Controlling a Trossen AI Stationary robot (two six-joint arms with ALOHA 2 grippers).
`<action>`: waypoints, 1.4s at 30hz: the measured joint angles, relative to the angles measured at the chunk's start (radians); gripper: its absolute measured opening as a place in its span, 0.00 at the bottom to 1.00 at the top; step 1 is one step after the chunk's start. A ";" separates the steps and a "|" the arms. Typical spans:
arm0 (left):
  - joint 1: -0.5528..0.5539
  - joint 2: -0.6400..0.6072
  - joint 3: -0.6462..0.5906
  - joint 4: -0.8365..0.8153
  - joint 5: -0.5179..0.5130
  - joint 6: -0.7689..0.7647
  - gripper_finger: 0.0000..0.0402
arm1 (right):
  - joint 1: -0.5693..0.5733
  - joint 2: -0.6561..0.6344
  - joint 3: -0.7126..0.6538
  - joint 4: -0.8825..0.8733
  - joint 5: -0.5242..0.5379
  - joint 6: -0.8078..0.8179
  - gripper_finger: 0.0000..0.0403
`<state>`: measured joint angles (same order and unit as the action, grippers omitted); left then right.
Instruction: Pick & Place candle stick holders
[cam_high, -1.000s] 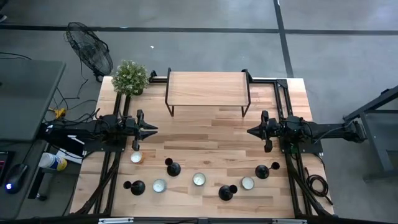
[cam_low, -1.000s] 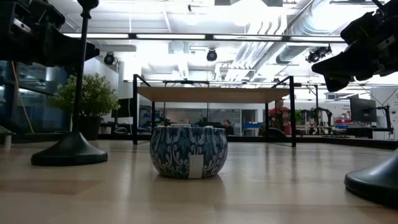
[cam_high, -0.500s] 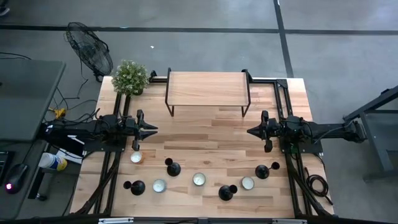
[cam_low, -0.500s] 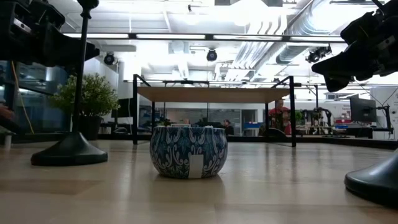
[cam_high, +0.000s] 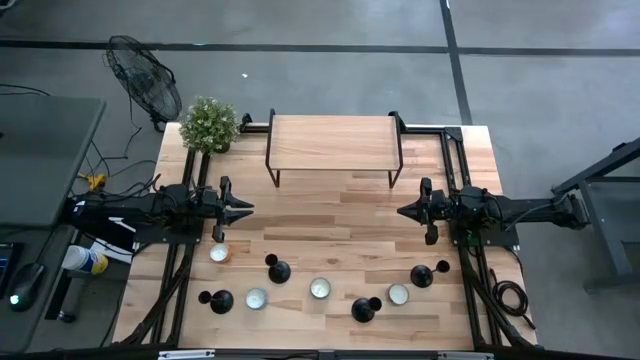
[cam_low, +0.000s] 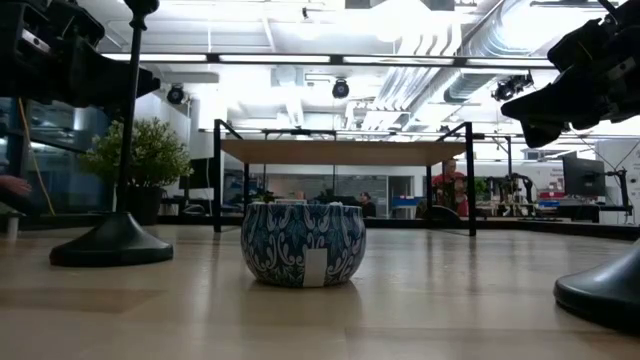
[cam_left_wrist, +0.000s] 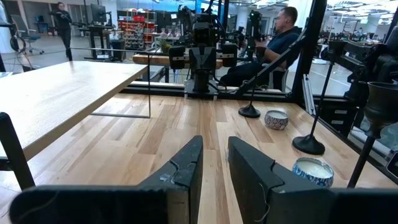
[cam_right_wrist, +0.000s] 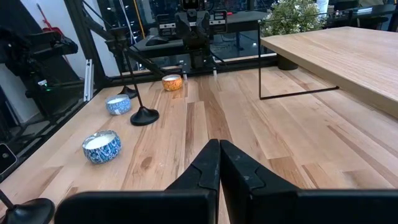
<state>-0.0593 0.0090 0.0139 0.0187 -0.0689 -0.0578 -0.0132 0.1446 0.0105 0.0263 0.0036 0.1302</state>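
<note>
Nothing on the table (cam_high: 330, 215) has moved since the earlier frames; both arms and every object sit where they were, and only a person's hand (cam_low: 14, 186) has shifted at the 9 o'clock edge of the low view, beyond the table.

No brand or readable writing shows; the blue patterned candle tin (cam_low: 303, 243) at the centre of the low view carries a small pale label whose text cannot be made out.

A raised wooden shelf (cam_high: 333, 142) on black legs stands at the table's 12 o'clock side, with a potted plant (cam_high: 210, 124) at the 11 o'clock corner.

The left gripper (cam_high: 246, 209) hovers at 9 o'clock above the boards, its fingers (cam_left_wrist: 183, 165) a narrow gap apart and holding nothing. The right gripper (cam_high: 401, 212) hovers at 3 o'clock facing it, its fingers (cam_right_wrist: 208, 163) pressed together, empty.

The four candle stick holders stand upright along the 6 o'clock side, well apart from both grippers: one (cam_high: 220, 300) at 7 o'clock, one (cam_high: 278, 270) nearer the centre, one (cam_high: 363, 309) at 5 o'clock and one (cam_high: 422, 275) at 4 o'clock. Between them sit small round candles: an orange-rimmed one (cam_high: 219, 253) just below the left gripper, then three more (cam_high: 256, 298), (cam_high: 320, 289), (cam_high: 398, 294).
</note>
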 joint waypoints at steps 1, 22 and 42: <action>0.000 0.000 0.000 0.000 0.000 0.000 0.18 | 0.000 0.000 0.000 0.000 0.000 0.000 0.00; 0.000 0.000 0.000 0.000 0.000 0.000 0.18 | 0.000 0.000 0.000 0.000 0.000 0.000 0.00; 0.000 0.000 0.000 0.000 0.000 0.000 0.18 | 0.000 0.000 0.000 -0.001 -0.011 0.160 0.00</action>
<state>-0.0590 0.0089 0.0143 0.0189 -0.0689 -0.0578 -0.0134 0.1445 0.0107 0.0257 -0.0071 0.2897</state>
